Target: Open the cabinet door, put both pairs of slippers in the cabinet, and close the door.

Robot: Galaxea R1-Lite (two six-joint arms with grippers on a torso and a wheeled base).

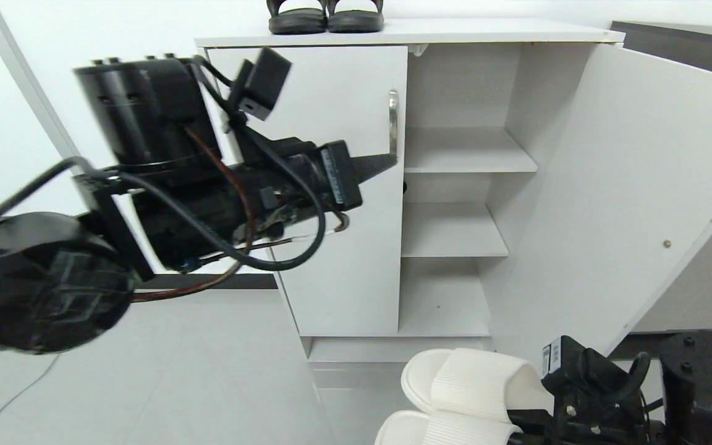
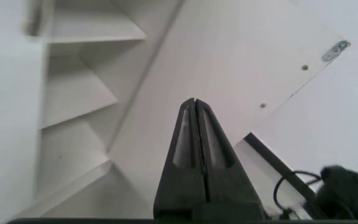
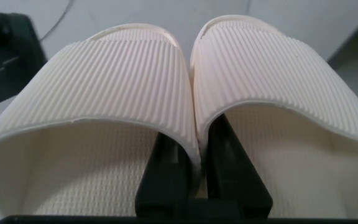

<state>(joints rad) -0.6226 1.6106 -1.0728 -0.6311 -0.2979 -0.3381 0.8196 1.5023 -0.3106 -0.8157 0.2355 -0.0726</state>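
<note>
Right gripper pinches white slippers; left gripper closed, empty, before open cabinet; black slippers atop.

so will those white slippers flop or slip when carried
The white slippers look like light, soft foam, probably easy to carry. Pinched by their inner edges in the right gripper, they may sag; the ribbed texture should limit slipping.
</note>
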